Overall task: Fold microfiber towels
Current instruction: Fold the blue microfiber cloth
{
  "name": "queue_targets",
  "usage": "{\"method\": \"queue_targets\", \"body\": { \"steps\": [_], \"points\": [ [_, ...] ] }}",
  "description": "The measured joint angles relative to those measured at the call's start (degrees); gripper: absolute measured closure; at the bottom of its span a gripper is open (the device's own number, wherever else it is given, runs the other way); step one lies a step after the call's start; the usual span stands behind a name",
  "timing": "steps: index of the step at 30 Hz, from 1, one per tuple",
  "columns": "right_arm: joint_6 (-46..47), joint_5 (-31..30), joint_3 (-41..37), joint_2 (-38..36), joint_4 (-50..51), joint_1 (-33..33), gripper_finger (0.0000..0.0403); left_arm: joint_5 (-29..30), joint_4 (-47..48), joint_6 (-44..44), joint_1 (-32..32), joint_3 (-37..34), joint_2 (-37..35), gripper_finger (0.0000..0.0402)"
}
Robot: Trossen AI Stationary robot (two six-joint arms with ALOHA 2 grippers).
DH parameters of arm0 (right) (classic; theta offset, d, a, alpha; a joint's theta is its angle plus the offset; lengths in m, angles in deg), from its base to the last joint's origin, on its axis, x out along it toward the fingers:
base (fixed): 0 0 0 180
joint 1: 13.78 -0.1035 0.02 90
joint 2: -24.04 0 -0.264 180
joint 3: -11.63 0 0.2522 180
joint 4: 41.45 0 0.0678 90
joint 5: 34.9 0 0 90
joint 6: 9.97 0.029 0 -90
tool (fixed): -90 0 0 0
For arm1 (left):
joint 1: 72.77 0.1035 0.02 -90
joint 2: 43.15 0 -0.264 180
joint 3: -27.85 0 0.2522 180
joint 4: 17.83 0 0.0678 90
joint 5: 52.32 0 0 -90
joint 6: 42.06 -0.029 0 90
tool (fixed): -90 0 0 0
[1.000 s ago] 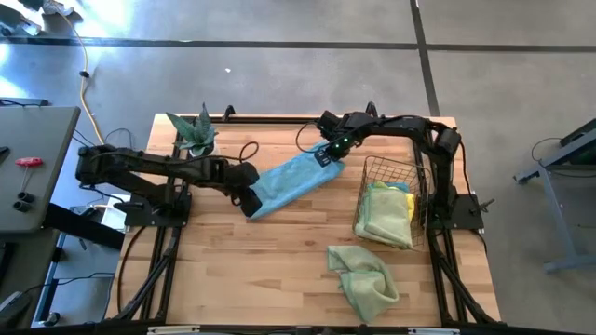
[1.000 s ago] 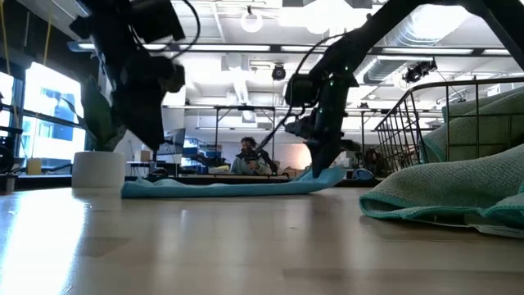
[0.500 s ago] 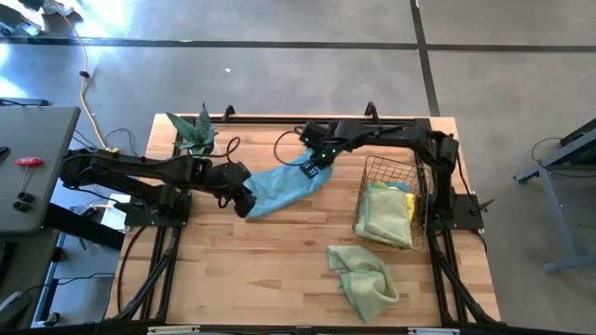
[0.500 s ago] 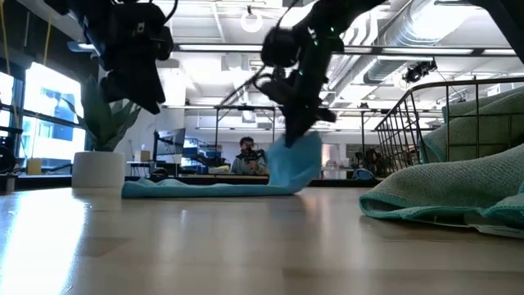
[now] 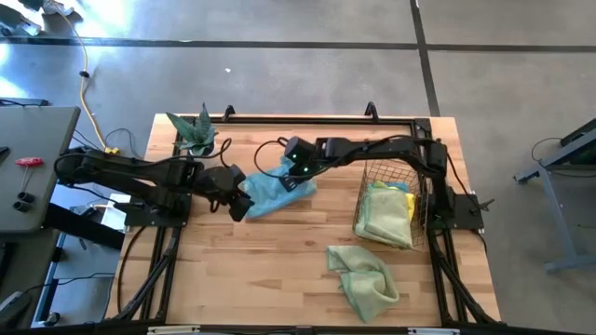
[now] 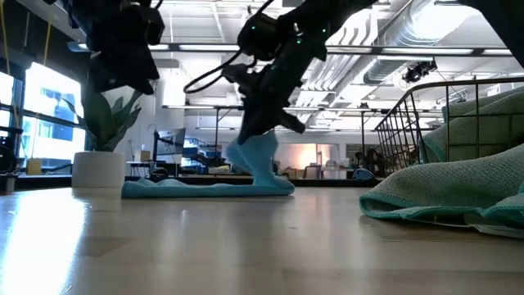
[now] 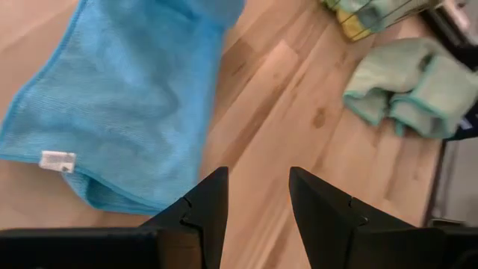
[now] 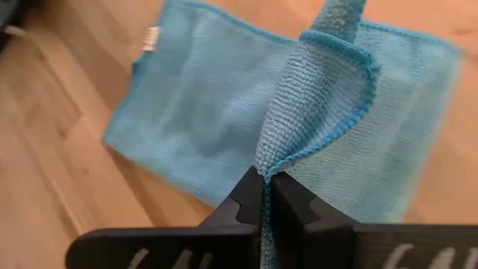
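A light blue towel (image 5: 267,194) lies on the table's middle, left of the basket; it also shows in the low view (image 6: 196,187). My right gripper (image 5: 296,170) is shut on its lifted end, above the towel's middle. My left gripper (image 7: 258,198) is open and empty, raised off the table by the towel's left end (image 7: 89,179), which lies flat with a white label. A crumpled pale green towel (image 5: 365,279) lies on the table near the front edge. My right gripper pinches the blue towel's hemmed edge (image 8: 284,153) between its two fingers, at a bunched fold. The fingers come from above, slanting down. The held end hangs below the gripper (image 6: 258,156) and curves down onto the rest of the towel, which lies on the table.
A copper wire basket (image 5: 391,177) at the right holds yellow and green towels (image 5: 384,216). A potted plant (image 5: 194,135) stands at the far left. The pale green towel also fills the low view's right (image 6: 458,192).
My right gripper has gone toward the table's left edge and risen, carrying the blue towel's right end up and over its middle; the left end has stayed flat. My left gripper has risen off the towel's left end and drawn back a little toward the left edge.
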Motion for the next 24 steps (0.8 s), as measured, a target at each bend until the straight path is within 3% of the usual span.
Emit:
{"method": "queue_targets", "body": {
  "steps": [8,15,24],
  "points": [
    [3.0,2.3,0.0,3.6,-11.6,-2.6,0.0403,3.0,-1.4,5.9,-3.8,0.0,-1.6,0.0268],
    [5.5,3.8,0.0,5.0,-16.6,-5.0,0.0403,3.8,-8.5,10.5,-6.0,0.0,-1.5,0.0268],
    [8.1,-3.2,-0.1,7.7,-21.3,-7.1,0.0403,5.2,-13.3,12.2,-8.8,0.0,-1.5,0.0268]
  ]
}}
